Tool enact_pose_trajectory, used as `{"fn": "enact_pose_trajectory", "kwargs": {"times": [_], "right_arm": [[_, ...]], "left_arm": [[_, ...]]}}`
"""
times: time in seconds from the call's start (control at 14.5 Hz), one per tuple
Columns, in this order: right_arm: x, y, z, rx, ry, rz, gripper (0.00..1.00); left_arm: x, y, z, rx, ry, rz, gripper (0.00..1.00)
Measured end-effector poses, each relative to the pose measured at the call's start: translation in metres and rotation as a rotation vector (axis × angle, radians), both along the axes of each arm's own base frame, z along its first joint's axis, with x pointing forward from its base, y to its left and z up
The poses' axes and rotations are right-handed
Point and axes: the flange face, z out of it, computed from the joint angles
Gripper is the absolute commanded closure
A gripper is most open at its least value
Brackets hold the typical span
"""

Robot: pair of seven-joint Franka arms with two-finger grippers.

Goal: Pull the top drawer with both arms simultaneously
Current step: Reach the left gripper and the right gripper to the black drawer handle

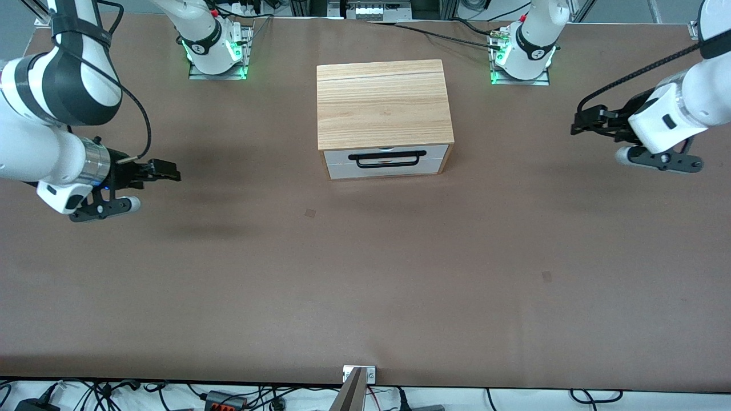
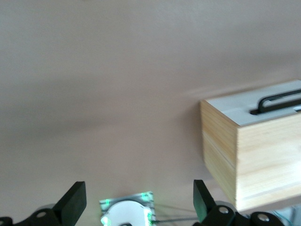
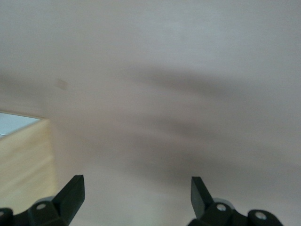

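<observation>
Cabinet [image 1: 384, 103] of pale grained wood, top drawer [image 1: 385, 155] white-fronted with black bar handle [image 1: 388, 158], shut, midway between wide-open left gripper [image 1: 577, 127] and right gripper [image 1: 171, 171], both well apart over bare brown table [image 1: 365, 274].

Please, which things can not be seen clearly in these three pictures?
- Inside of the top drawer: hidden, drawer shut, front view.
- White front: partly hidden by the handle, front view.
- Cabinet: cut off by the edge, right wrist view.
- Handle: cut off by the edge, left wrist view.

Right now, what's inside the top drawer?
Cannot be seen: the top drawer is shut flush in the cabinet, showing only its white front and black handle. Nothing lies on the cabinet top.
</observation>
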Motion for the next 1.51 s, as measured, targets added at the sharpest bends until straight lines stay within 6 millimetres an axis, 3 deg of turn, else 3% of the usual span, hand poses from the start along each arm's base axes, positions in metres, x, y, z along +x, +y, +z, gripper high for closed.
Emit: {"fn": "enact_pose_trajectory", "kwargs": {"times": [0.28, 0.62, 0.83, 1.17, 1.51], "right_arm": [[0.017, 0.026, -0.027, 0.235, 0.052, -0.172, 0.00], [0.052, 0.098, -0.089, 0.536, 0.120, -0.227, 0.00], [0.049, 0.135, -0.115, 0.661, 0.081, -0.123, 0.00], [0.038, 0.180, -0.159, 0.908, -0.116, -0.132, 0.00], [-0.002, 0.237, -0.215, 1.033, -0.010, -0.074, 0.02]], "left_arm": [[0.016, -0.016, -0.043, -0.209, 0.087, -0.032, 0.00], [0.047, -0.024, -0.101, -0.587, 0.094, 0.033, 0.00], [0.053, -0.031, -0.159, -0.803, 0.047, 0.082, 0.00], [0.031, -0.052, -0.264, -1.129, -0.066, 0.179, 0.00], [-0.008, -0.095, -0.318, -1.295, -0.100, 0.266, 0.00]]}}
